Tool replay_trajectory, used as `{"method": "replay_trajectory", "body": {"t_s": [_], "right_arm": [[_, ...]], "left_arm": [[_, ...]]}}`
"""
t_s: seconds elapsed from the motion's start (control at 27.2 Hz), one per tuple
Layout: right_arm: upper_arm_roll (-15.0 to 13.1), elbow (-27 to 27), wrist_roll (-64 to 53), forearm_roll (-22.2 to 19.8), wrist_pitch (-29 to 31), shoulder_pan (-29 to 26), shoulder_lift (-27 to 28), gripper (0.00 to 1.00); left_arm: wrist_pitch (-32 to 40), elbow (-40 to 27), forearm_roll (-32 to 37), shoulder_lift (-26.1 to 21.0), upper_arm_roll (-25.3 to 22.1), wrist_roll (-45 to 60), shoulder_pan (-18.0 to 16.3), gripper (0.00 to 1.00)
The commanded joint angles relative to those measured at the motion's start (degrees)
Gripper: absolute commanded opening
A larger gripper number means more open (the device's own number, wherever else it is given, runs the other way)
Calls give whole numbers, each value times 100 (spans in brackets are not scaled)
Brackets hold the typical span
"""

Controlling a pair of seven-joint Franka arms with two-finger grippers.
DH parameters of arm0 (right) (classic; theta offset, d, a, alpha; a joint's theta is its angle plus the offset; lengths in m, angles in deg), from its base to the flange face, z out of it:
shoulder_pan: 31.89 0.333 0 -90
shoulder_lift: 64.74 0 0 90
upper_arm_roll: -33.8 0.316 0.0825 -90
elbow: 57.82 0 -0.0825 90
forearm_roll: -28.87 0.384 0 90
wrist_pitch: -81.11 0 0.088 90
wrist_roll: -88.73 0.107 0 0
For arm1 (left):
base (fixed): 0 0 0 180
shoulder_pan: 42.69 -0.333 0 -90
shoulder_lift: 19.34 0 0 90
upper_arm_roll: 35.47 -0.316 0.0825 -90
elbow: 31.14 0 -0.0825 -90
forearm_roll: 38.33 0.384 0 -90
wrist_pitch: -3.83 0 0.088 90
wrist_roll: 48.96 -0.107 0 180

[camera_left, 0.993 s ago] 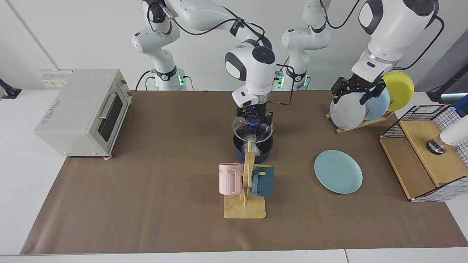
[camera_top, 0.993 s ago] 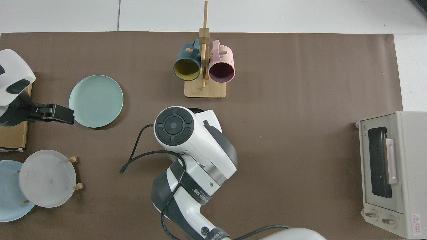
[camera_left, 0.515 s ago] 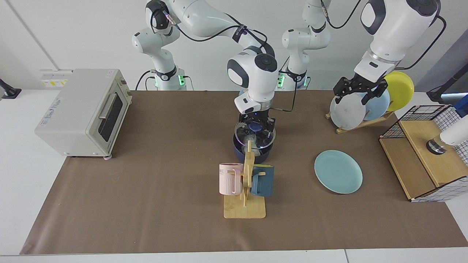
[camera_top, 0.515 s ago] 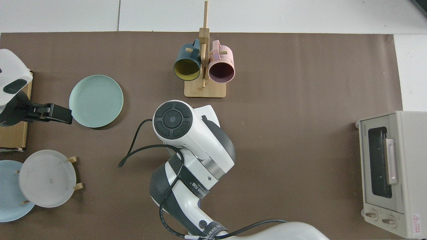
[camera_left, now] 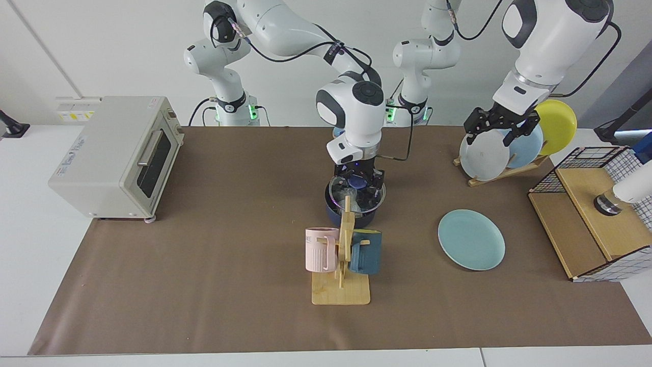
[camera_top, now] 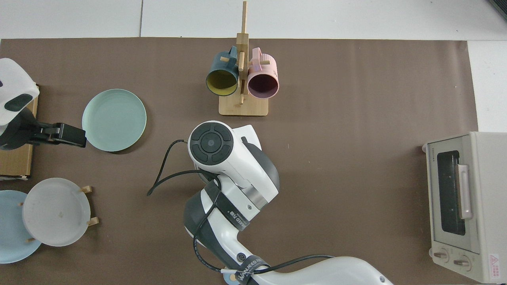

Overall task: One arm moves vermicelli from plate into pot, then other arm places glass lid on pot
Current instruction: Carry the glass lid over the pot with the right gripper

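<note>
Fingers of the right gripper (camera_left: 358,179) are clamped on the blue knob of the glass lid (camera_left: 356,192), and that lid sits a little too far right over the pot (camera_left: 351,214), seemingly resting on or just at its rim; whether it has fully seated cannot be told from the facing view, since the wooden mug stand (camera_left: 342,265) with its pink mug (camera_left: 321,250) and dark blue mug (camera_left: 365,252) covers the pot's near side. From above, the arm's wrist hides pot and lid entirely.

What the next move turns on is that vertical line: knob straight below the fingertips, rim a little left of the lid. Judging by this, a small shift left and seating the lid must come before a release and a straight lift.

Off to the side, the left gripper (camera_left: 499,125) waits with its fingers spread and empty, up by the rack of plates (camera_left: 501,148), well apart from the pot. Nearer the camera, the light teal plate (camera_left: 471,239) lies bare on the brown mat. Pale strands that may be the vermicelli show faintly through the glass, too small to be sure.
</note>
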Motion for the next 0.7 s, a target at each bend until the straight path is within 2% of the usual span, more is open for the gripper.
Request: {"method": "replay_trajectory", "body": {"t_s": [0.0, 0.33, 0.48, 0.66], "right_arm": [[37, 122, 106, 20, 32, -109, -71, 0], [46, 113, 97, 82, -91, -162, -71, 0], [37, 113, 97, 424, -100, -179, -62, 0], [37, 121, 97, 433, -82, -188, -62, 0]], "left_arm": [[-28, -45, 51, 54, -17, 63, 26, 100], [-28, -45, 51, 54, -17, 63, 26, 100], [-28, -45, 51, 62, -17, 63, 26, 100], [-28, -45, 51, 62, -17, 63, 26, 100]]}}
